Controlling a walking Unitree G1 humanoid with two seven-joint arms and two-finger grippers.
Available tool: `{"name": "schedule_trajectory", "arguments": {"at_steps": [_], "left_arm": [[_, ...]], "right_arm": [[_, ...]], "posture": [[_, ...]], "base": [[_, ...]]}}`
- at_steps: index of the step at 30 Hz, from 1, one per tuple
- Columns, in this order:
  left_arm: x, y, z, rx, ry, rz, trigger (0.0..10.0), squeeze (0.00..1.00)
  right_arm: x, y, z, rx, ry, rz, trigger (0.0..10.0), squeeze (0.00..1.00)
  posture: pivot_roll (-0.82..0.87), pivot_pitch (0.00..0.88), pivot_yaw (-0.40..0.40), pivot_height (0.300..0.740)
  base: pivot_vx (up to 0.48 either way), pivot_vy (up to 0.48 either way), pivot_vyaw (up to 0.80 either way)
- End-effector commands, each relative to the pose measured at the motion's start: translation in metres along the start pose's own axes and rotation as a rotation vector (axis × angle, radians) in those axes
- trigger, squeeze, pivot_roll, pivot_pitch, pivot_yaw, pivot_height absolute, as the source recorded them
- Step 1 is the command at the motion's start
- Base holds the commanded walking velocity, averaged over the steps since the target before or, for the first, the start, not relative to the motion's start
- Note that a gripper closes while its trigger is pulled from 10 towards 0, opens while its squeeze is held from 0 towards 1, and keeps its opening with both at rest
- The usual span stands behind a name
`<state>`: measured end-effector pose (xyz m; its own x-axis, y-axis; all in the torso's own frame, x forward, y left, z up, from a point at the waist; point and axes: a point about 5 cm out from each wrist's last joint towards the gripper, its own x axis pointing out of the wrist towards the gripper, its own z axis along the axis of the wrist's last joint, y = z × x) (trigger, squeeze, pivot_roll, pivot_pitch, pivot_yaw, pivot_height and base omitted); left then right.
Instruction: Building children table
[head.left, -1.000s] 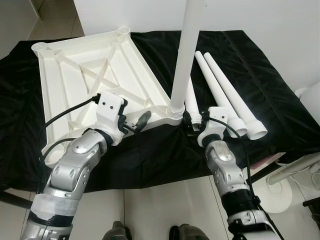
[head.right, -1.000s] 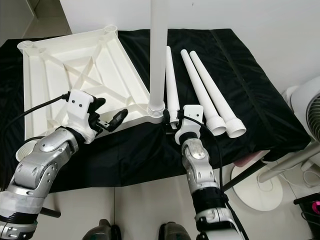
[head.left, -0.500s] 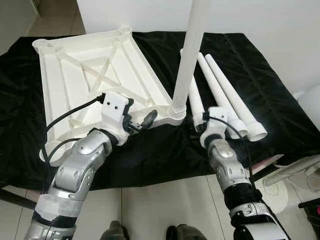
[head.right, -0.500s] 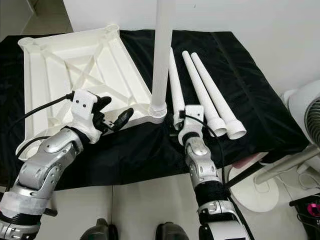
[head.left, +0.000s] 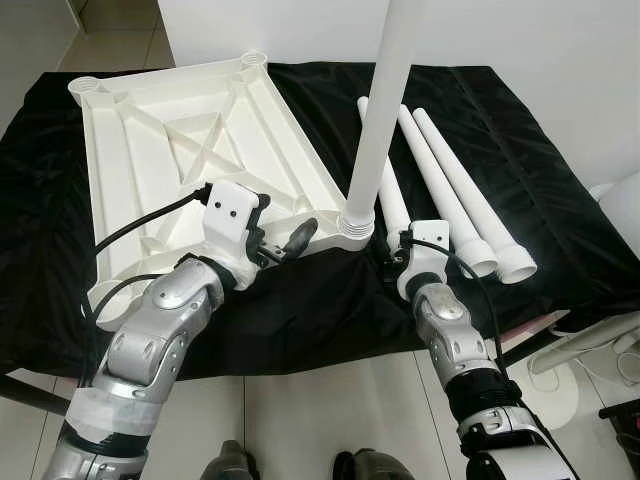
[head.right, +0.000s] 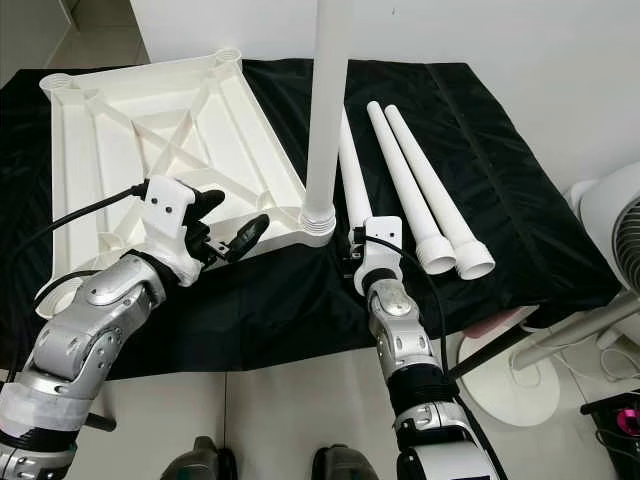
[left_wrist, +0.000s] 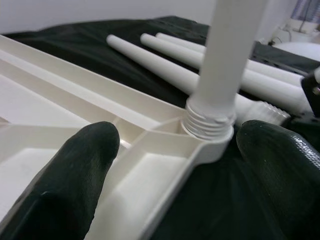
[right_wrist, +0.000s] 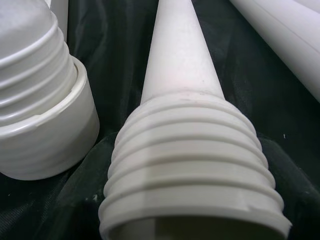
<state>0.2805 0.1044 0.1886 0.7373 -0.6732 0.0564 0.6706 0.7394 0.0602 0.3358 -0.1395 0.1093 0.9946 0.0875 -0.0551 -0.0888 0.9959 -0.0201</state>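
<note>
left gripper (head.left: 283, 243) hovers spread at the tabletop (head.left: 180, 150); right gripper (head.right: 358, 262), grip unclear, could nudge the half-threaded leg (head.left: 380, 120).

I see a matt white ribbed plastic tabletop (head.left: 190, 150) and smooth white tapered plastic legs (head.left: 455, 190) with ridged threaded ends. They lie on crinkled black cloth (head.left: 560, 220) with a slight sheen.

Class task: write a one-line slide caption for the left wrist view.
Left gripper open at the tabletop corner where one leg stands screwed in.
</note>
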Motion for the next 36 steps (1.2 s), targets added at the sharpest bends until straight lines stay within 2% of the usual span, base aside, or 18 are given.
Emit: {"name": "schedule_trajectory", "arguments": {"at_steps": [1, 5, 6, 9, 11, 13, 17, 18, 20, 23, 25, 27, 29, 31, 32, 35, 36], "left_arm": [[-0.002, -0.01, -0.002, -0.014, 0.022, -0.116, 10.0, 0.0], [-0.001, -0.012, 0.001, -0.071, 0.005, -0.088, 10.0, 0.0], [0.001, -0.011, 0.004, -0.096, -0.007, -0.073, 10.0, 0.0], [0.007, -0.008, 0.008, -0.107, -0.018, -0.064, 10.0, 0.0], [0.007, -0.008, 0.008, -0.107, -0.018, -0.064, 10.0, 0.0], [0.011, -0.005, 0.01, -0.093, -0.019, -0.076, 10.0, 0.0], [0.014, -0.003, 0.011, -0.081, -0.015, -0.086, 10.0, 0.0], [0.018, -0.002, 0.015, -0.081, -0.021, -0.109, 10.0, 0.0], [0.018, -0.002, 0.015, -0.081, -0.021, -0.109, 10.0, 0.0], [0.023, -0.001, 0.022, -0.079, -0.033, -0.143, 10.0, 0.0], [0.023, -0.001, 0.022, -0.079, -0.033, -0.143, 10.0, 0.0], [0.026, 0.002, 0.025, -0.075, -0.041, -0.158, 10.0, 0.0], [0.026, 0.002, 0.025, -0.075, -0.041, -0.158, 10.0, 0.0], [0.028, 0.008, 0.031, -0.094, -0.062, -0.176, 10.0, 0.0], [0.028, 0.008, 0.031, -0.094, -0.062, -0.176, 10.0, 0.0], [0.027, 0.016, 0.041, -0.141, -0.101, -0.205, 10.0, 0.0], [0.027, 0.016, 0.041, -0.141, -0.101, -0.205, 10.0, 0.0]], "right_arm": [[-0.006, -0.004, -0.014, 0.003, 0.031, -0.009, 0.0, 0.0], [-0.009, -0.012, -0.006, -0.011, -0.047, -0.041, 0.0, 0.0], [-0.011, -0.017, 0.001, 0.0, -0.1, -0.055, 10.0, 0.0], [-0.015, -0.027, 0.024, -0.001, -0.258, -0.046, 10.0, 0.0], [-0.015, -0.027, 0.024, -0.001, -0.258, -0.046, 10.0, 0.0], [-0.017, -0.031, 0.039, -0.004, -0.348, -0.025, 10.0, 0.0], [-0.019, -0.031, 0.05, -0.002, -0.414, -0.013, 10.0, 0.0], [-0.02, -0.029, 0.063, 0.001, -0.489, 0.0, 10.0, 0.0], [-0.02, -0.029, 0.063, 0.001, -0.489, 0.0, 10.0, 0.0], [-0.022, -0.024, 0.08, -0.01, -0.571, 0.022, 10.0, 0.0], [-0.022, -0.024, 0.08, -0.01, -0.571, 0.022, 10.0, 0.0], [-0.023, -0.019, 0.094, -0.023, -0.639, 0.046, 10.0, 0.0], [-0.023, -0.019, 0.094, -0.023, -0.639, 0.046, 10.0, 0.0], [-0.025, -0.013, 0.127, -0.022, -0.763, 0.088, 10.0, 0.0], [-0.025, -0.013, 0.127, -0.022, -0.763, 0.088, 10.0, 0.0], [-0.035, -0.003, 0.174, -0.077, -0.945, 0.148, 10.0, 0.0], [-0.035, -0.003, 0.174, -0.077, -0.945, 0.148, 10.0, 0.0]], "posture": [[-0.07, 0.058, 0.027, 0.74], [-0.07, 0.053, 0.047, 0.74], [-0.07, 0.054, 0.062, 0.74], [-0.09, 0.048, 0.098, 0.74], [-0.09, 0.048, 0.098, 0.74], [-0.1, 0.047, 0.12, 0.74], [-0.11, 0.05, 0.139, 0.74], [-0.12, 0.051, 0.153, 0.74], [-0.12, 0.051, 0.153, 0.74], [-0.12, 0.049, 0.157, 0.74], [-0.12, 0.049, 0.157, 0.74], [-0.13, 0.047, 0.157, 0.74], [-0.13, 0.047, 0.157, 0.74], [-0.13, 0.042, 0.152, 0.74], [-0.13, 0.042, 0.152, 0.74], [-0.13, 0.037, 0.145, 0.74], [-0.13, 0.037, 0.145, 0.74]], "base": [[0.0, 0.0, 0.0], [0.0, 0.0, 0.0], [0.0, 0.0, 0.0], [0.0, 0.0, 0.0], [0.0, 0.0, 0.0], [0.0, 0.0, 0.0], [0.0, 0.0, 0.0], [0.0, 0.0, 0.0], [0.0, 0.0, 0.0], [0.0, 0.0, 0.0], [0.0, 0.0, 0.0], [0.0, 0.0, 0.0], [0.0, 0.0, 0.0], [0.0, 0.0, 0.0], [0.0, 0.0, 0.0], [0.0, 0.0, 0.0], [0.0, 0.0, 0.0]]}}
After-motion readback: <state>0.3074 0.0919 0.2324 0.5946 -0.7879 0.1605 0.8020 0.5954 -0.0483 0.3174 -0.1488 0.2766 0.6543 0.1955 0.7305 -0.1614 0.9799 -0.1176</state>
